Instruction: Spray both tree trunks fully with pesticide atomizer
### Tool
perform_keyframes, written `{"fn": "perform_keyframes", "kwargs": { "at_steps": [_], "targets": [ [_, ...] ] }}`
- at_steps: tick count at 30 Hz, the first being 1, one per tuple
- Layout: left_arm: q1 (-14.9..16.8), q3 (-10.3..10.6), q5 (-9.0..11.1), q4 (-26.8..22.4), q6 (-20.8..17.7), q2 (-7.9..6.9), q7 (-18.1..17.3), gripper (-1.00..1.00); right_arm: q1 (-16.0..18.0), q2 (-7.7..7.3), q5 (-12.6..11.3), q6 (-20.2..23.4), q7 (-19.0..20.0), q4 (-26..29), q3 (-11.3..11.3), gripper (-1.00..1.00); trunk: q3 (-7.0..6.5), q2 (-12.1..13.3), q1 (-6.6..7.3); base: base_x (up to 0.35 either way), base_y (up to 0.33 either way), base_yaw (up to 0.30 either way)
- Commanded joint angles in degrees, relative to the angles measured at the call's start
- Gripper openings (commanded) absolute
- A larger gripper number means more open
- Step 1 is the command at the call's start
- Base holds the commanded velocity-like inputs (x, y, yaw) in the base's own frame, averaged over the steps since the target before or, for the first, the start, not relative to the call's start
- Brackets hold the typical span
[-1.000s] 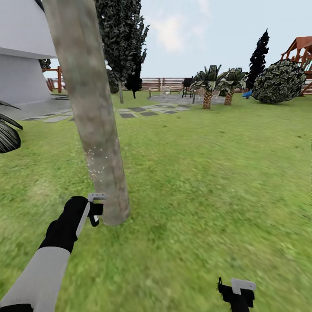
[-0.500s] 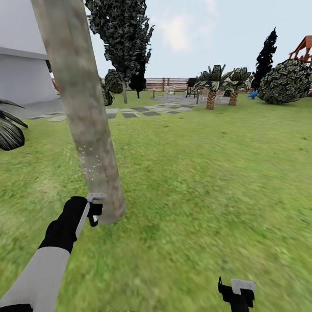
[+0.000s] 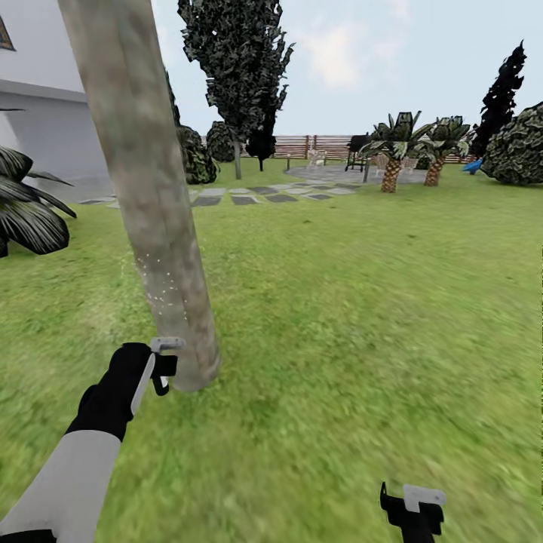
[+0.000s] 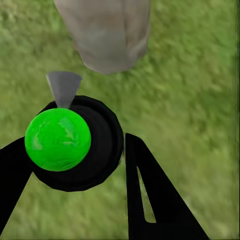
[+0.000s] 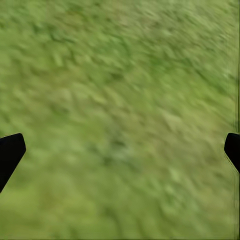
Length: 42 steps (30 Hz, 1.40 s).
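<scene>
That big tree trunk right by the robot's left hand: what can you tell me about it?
The tree trunk is a thick, smooth, branchless column, mottled pale grey-brown with greenish tints. It rises out of the grass and leans slightly, its top running out of the head view. A scatter of tiny white specks sits on and beside its lower part. The left gripper is close beside its base, holding a black sprayer with a green round top, its grey nozzle pointing at the trunk.

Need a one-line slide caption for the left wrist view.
Left gripper holds the pesticide atomizer, nozzle toward the tree trunk base, over grass.
</scene>
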<state>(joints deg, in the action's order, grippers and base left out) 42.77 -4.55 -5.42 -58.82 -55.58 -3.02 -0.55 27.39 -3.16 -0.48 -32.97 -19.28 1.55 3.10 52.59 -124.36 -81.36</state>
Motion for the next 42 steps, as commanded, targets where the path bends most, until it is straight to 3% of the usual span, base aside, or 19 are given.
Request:
{"fn": "perform_keyframes", "kwargs": {
  "at_steps": [1, 10, 17, 24, 29, 39, 42],
  "targets": [
    [0.0, 0.0, -0.5, -0.1, -0.2, 0.02, -0.2, -1.0, 0.0, 0.0, 0.0, -0.1, -0.3, 0.0, 0.3, 1.0, 0.05, 0.0, 0.01, -0.051, -0.27, 0.002],
    [0.0, -0.2, -0.6, -0.1, -0.2, -0.2, -0.2, -1.0, 0.0, -0.01, 0.0, 0.0, -0.2, 0.0, 0.3, 1.0, 0.05, 0.0, 0.01, 0.035, -0.273, 0.014],
    [0.0, -0.2, -0.6, -0.1, -0.2, -0.25, -0.1, -1.0, 0.0, 0.08, 0.0, -0.1, -0.2, 0.0, 0.4, 1.0, 0.05, 0.0, 0.01, 0.121, -0.273, 0.244],
    [-0.2, -0.2, -0.3, -0.1, -0.4, -0.4, 4.4, -1.0, 0.0, 0.08, 0.0, -0.1, -0.2, 0.0, 0.4, 1.0, 0.05, 0.0, 0.01, 0.132, -0.265, 0.277],
    [-4.4, -0.3, 0.0, -0.5, 5.1, 0.16, 4.7, -1.0, 0.0, 0.18, 0.0, 0.0, -0.2, 0.0, 0.4, 1.0, 0.05, 0.0, 0.01, 0.218, -0.213, 0.232],
    [-4.7, 0.0, 0.2, -1.2, 5.3, 0.56, 4.5, -1.0, 0.0, 0.17, 0.0, 0.0, -0.2, 0.0, 0.4, 1.0, 0.05, 0.0, 0.01, 0.104, -0.254, 0.031],
    [-4.7, 0.0, 0.2, -1.3, 5.3, 1.28, 4.6, -1.0, 0.0, 0.24, 0.0, 0.0, -0.2, 0.0, 0.4, 1.0, 0.05, 0.0, 0.01, 0.002, -0.278, 0.241]
  ]
}}
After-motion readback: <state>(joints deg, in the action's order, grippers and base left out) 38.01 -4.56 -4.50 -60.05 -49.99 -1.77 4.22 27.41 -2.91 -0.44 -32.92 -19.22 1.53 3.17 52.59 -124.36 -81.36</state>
